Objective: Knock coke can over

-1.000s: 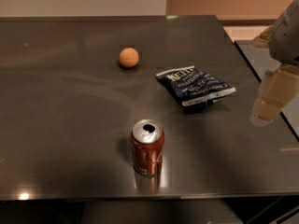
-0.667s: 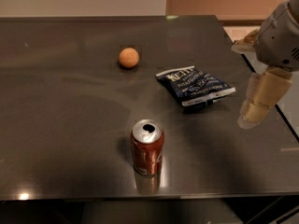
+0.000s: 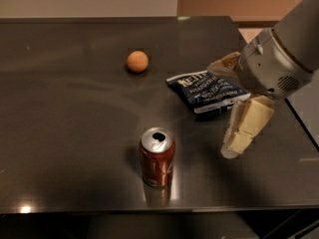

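The coke can [image 3: 157,157] is red with a silver top and an open pull-tab hole. It stands upright near the front edge of the dark table [image 3: 65,133]. My gripper [image 3: 242,128] hangs to the right of the can, about a can's width or more away, well above the table and just in front of the chip bag. It touches nothing. The grey wrist and arm [image 3: 279,59] come in from the upper right.
A dark blue chip bag [image 3: 207,91] lies flat behind and to the right of the can, partly under the arm. An orange ball [image 3: 137,61] sits further back to the left. The table's right edge [image 3: 299,128] runs close behind the gripper.
My gripper has moved left and forward from near the table's right edge to a spot over the table, closer to the can. The can, bag and ball have not moved.
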`<act>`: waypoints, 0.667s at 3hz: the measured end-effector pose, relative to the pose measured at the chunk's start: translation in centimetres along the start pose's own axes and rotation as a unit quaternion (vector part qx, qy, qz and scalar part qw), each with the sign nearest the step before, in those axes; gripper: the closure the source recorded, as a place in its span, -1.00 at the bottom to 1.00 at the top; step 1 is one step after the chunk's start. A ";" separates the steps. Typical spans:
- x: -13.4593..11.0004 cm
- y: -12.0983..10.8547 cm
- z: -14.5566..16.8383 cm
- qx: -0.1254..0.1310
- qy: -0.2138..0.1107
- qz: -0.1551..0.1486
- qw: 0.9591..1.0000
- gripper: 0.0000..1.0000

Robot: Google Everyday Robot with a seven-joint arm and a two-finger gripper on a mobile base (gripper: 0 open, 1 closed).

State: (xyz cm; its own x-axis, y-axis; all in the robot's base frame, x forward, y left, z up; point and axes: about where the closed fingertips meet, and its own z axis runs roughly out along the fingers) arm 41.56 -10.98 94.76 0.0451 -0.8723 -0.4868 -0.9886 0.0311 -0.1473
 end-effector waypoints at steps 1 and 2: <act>-1.7 1.6 2.6 -0.032 -0.028 -0.027 0.999 -1.00; -2.9 2.9 4.8 -0.053 -0.049 -0.049 0.996 -1.00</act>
State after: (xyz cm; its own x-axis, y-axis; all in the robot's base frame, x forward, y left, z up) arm 39.29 -6.00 91.60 0.1499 -0.8169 -0.5570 -0.9883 -0.1073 -0.1086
